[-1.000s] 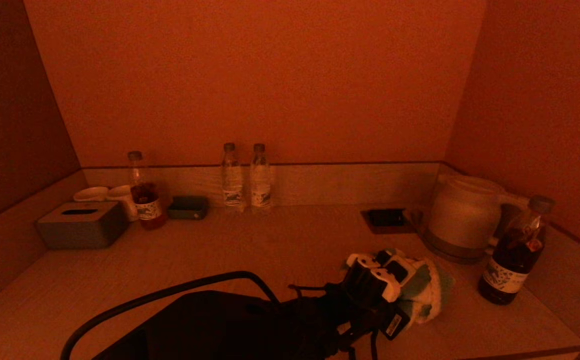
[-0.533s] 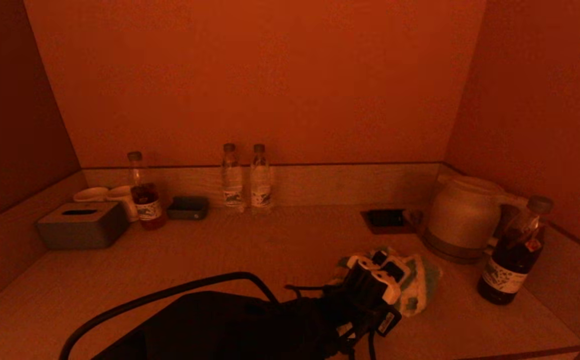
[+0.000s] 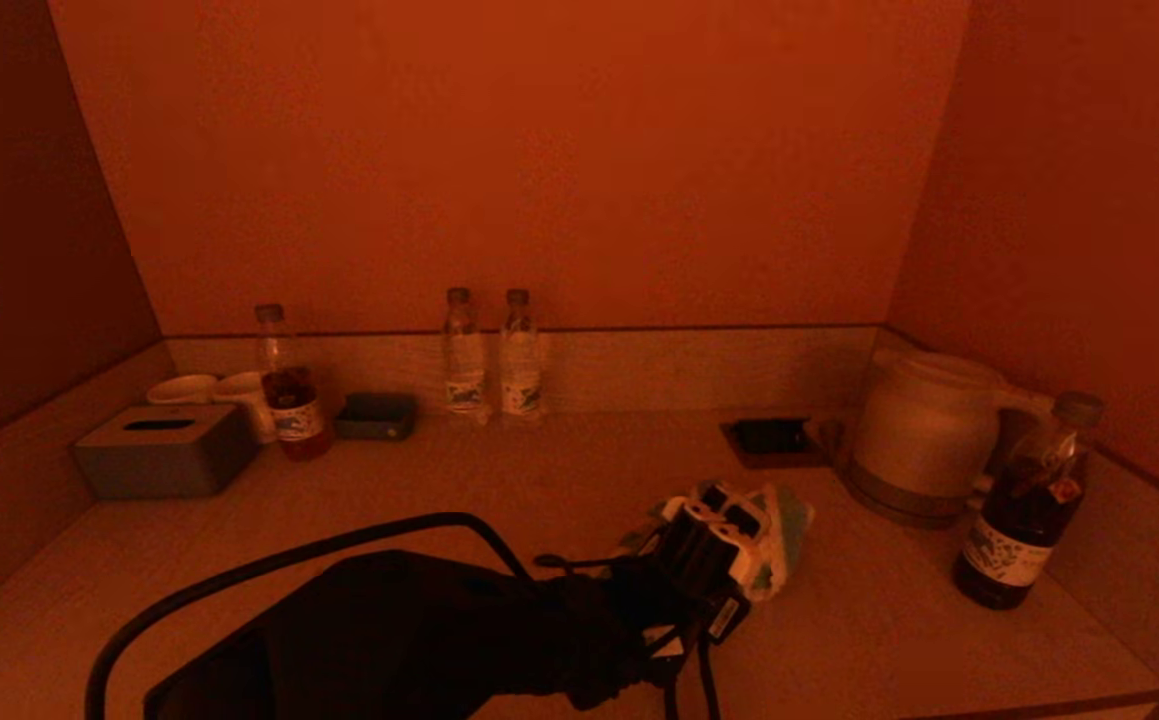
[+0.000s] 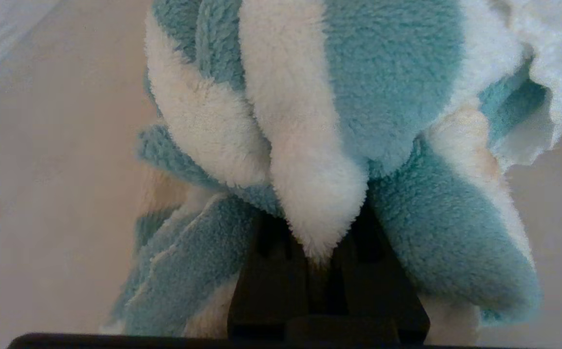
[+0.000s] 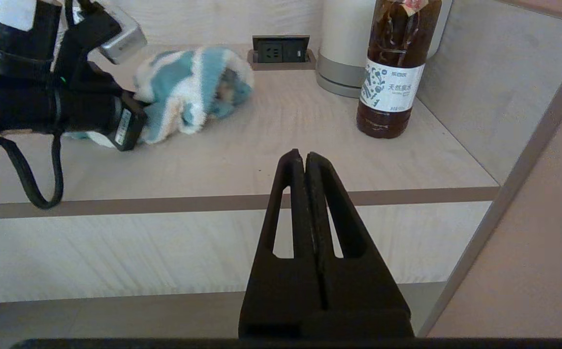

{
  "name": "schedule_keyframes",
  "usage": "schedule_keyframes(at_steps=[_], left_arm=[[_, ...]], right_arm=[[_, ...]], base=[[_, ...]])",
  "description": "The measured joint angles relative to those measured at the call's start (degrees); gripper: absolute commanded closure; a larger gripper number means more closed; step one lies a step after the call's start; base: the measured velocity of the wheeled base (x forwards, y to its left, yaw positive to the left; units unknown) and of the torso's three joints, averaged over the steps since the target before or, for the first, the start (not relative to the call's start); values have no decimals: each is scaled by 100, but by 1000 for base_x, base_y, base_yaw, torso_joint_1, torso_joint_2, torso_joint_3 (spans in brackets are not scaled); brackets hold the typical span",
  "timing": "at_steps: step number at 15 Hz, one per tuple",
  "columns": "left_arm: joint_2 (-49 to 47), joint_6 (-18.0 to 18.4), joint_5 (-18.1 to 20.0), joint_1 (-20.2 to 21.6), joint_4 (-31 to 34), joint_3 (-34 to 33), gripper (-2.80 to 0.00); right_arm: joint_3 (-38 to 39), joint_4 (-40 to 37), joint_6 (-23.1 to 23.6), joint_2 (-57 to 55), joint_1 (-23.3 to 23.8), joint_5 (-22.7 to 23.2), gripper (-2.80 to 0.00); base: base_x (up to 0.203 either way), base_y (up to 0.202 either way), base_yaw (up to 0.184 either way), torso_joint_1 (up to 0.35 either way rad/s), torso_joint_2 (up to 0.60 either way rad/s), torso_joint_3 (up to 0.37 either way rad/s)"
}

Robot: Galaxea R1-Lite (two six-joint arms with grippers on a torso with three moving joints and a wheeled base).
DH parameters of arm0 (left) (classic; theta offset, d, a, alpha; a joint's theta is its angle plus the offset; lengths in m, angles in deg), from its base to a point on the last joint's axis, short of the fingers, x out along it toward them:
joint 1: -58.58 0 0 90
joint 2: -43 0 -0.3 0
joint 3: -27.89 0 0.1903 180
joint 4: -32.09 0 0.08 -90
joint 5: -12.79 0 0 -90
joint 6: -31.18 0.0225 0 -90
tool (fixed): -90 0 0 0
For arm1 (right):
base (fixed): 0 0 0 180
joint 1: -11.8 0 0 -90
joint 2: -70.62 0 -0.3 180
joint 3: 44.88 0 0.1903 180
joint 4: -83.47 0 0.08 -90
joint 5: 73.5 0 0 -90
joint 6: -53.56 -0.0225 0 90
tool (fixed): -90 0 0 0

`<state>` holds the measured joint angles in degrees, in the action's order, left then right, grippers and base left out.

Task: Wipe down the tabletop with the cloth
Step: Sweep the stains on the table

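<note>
The cloth (image 3: 787, 520) is fluffy, teal and white, bunched on the pale wood tabletop (image 3: 539, 490) right of centre. My left gripper (image 3: 751, 545) is shut on the cloth and presses it onto the table. In the left wrist view the cloth (image 4: 382, 97) bulges over the black fingers (image 4: 266, 276) and a white fold is pinched between them. The right wrist view shows the cloth (image 5: 188, 92) beside the left wrist. My right gripper (image 5: 305, 157) is shut and empty, parked low in front of the table's front edge, outside the head view.
A white kettle (image 3: 924, 430) and a dark bottle (image 3: 1024, 505) stand at the right, with a socket plate (image 3: 771, 437) behind the cloth. Two water bottles (image 3: 491, 355) stand at the back wall. A tissue box (image 3: 161, 450), cups (image 3: 209, 388) and a bottle (image 3: 284, 385) stand at the left.
My left gripper has dragged the cloth leftward across the table, away from the dark bottle and kettle. The right arm has not moved.
</note>
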<state>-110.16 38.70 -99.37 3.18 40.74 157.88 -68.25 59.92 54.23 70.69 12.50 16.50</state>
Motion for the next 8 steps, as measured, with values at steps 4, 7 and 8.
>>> schedule_keyframes(at_steps=[4,7,8], left_arm=[[166,85,-333,167,5,-288,0],[308,190,-689,305,8,-555,0],[357,201,-724,354,6,-631,0]], right_arm=[[0,1,0,0,0,-2,0],[0,0,-2,0,0,0,0],[0,0,-2,0,0,-2,0]], base=[[0,0,0,0,0,0],[0,0,0,0,0,0],[0,0,0,0,0,0]])
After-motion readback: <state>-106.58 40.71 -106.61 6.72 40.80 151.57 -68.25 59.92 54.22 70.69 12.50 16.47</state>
